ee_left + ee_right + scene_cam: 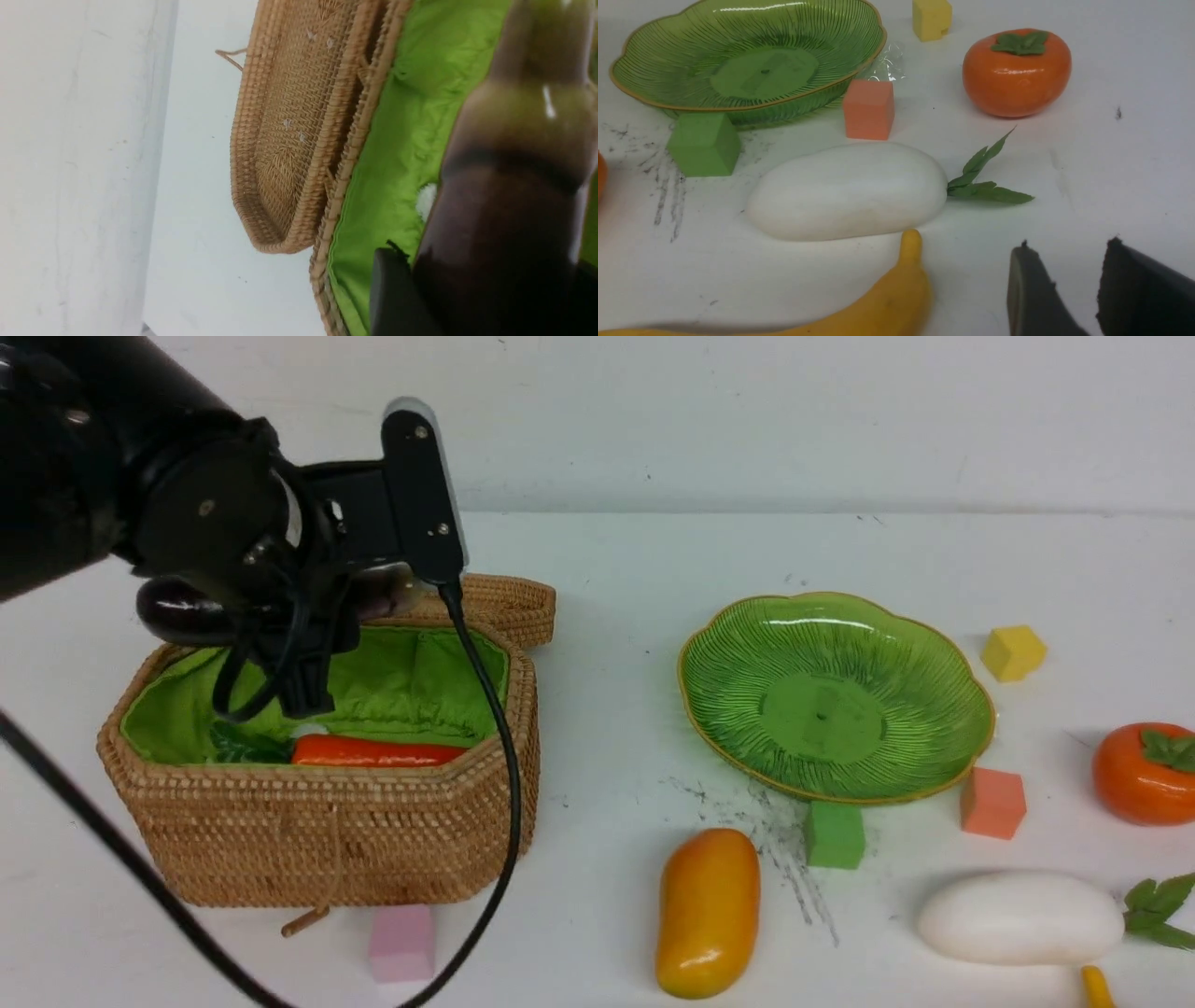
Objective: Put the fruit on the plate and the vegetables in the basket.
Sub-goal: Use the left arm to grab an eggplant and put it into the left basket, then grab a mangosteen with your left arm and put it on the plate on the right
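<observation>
Left tool clamped on dark purple eggplant, poised over open basket; carrot lies inside. Right tool part-open, holding nothing, above table near banana. Radish, persimmon, mango on table around plate.

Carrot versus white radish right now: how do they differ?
The carrot is slim and orange-red; the radish is fat and white. The carrot lies inside the basket; the radish lies on the bare table, outside the basket. Both lie on their sides and have green leaves.
</observation>
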Robot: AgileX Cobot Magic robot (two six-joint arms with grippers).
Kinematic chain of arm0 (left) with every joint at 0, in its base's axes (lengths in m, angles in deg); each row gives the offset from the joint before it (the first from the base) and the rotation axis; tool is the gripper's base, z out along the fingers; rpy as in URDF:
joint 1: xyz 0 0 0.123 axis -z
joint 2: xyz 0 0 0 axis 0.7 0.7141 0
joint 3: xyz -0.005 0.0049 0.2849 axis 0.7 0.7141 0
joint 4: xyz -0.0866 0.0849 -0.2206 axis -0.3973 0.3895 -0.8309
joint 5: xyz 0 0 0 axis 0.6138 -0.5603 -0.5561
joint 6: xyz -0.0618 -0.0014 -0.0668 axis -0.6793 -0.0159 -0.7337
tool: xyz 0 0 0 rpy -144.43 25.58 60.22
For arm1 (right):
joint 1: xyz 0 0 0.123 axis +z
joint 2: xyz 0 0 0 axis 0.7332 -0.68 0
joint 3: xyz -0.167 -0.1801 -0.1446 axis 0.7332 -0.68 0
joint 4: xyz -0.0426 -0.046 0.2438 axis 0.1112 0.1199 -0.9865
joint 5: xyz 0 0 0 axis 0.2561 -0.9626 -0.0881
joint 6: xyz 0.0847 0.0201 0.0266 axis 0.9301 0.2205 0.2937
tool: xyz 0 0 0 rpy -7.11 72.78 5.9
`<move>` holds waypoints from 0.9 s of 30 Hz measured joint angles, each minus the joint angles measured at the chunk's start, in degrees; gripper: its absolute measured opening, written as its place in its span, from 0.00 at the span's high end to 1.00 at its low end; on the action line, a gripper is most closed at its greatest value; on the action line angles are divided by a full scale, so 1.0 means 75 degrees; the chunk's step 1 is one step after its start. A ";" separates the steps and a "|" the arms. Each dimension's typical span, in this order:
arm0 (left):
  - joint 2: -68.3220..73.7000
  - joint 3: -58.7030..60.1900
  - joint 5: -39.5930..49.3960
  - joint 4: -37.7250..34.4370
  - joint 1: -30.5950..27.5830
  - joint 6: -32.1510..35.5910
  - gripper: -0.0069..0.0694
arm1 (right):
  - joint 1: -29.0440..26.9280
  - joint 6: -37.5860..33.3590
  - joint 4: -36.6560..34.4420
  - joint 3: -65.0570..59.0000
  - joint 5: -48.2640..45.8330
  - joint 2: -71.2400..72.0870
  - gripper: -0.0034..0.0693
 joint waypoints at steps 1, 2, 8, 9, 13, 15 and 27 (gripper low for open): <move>0.0147 0.0000 -0.0091 -0.0052 -0.0028 -0.0030 0.46 | 0.0000 0.0000 0.0000 0.0000 0.0000 0.0000 0.62; 0.0415 0.0000 -0.0227 -0.0185 -0.0052 -0.0134 0.46 | 0.0000 0.0000 0.0000 0.0000 0.0000 0.0000 0.62; 0.1188 0.0000 -0.0523 -0.0654 -0.0059 -0.0657 0.46 | 0.0000 0.0000 0.0000 0.0000 0.0000 0.0000 0.62; 0.1254 0.0000 -0.0523 -0.0669 -0.0059 -0.0698 0.46 | 0.0000 0.0000 0.0000 0.0000 0.0000 0.0000 0.62; 0.1340 0.0007 -0.0515 -0.0730 -0.0059 -0.0836 0.45 | 0.0000 0.0000 0.0000 0.0000 0.0000 0.0000 0.62; 0.1303 0.0007 -0.0515 -0.0917 -0.0068 -0.0923 0.37 | 0.0000 0.0000 0.0000 0.0000 0.0000 0.0000 0.62; 0.0107 0.0007 -0.0285 -0.1894 -0.0068 -0.1003 0.07 | 0.0000 0.0000 0.0000 0.0000 0.0000 0.0000 0.62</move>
